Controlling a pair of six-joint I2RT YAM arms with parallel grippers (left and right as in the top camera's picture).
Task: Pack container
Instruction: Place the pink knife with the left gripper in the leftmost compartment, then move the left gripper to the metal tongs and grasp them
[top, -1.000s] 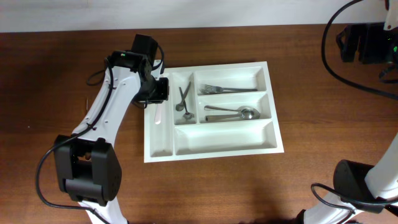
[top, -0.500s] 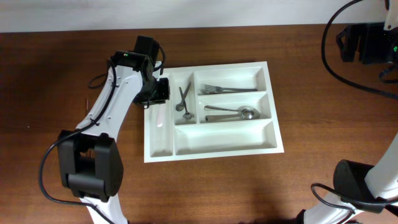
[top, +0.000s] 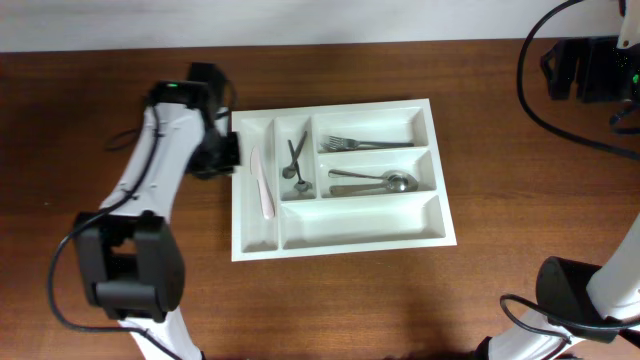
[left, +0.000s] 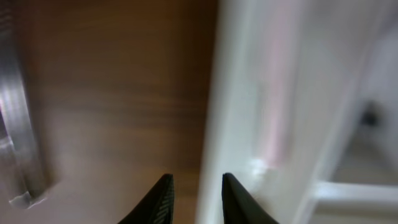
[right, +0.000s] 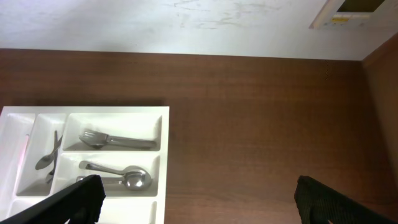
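Observation:
The white container (top: 345, 250) lies mid-table. Its left narrow compartment holds a pale pink utensil (top: 262, 184), lying free. The second narrow one holds small dark spoons (top: 295, 165). Forks (top: 365, 143) fill the top long compartment and spoons (top: 378, 182) the middle one. My left gripper (top: 216, 156) hangs just outside the container's left rim, over bare wood. The left wrist view is blurred: the left gripper (left: 196, 182) is slightly open and holds nothing, with the rim (left: 214, 93) and pink utensil (left: 273, 99) ahead. My right gripper (right: 198, 184) is wide open, far right of the container (right: 163, 186).
The bottom long compartment (top: 360, 220) holds nothing. Dark wood table (top: 500, 290) surrounds the tray, with a pale wall at the back edge. A blurred metallic strip (left: 15, 124) shows at the left of the left wrist view. Black cables (top: 560, 120) hang at the back right.
The left gripper opened and let go of the pale pink utensil, which now lies in the left narrow compartment. It then drew back left off the tray. The right arm has not moved.

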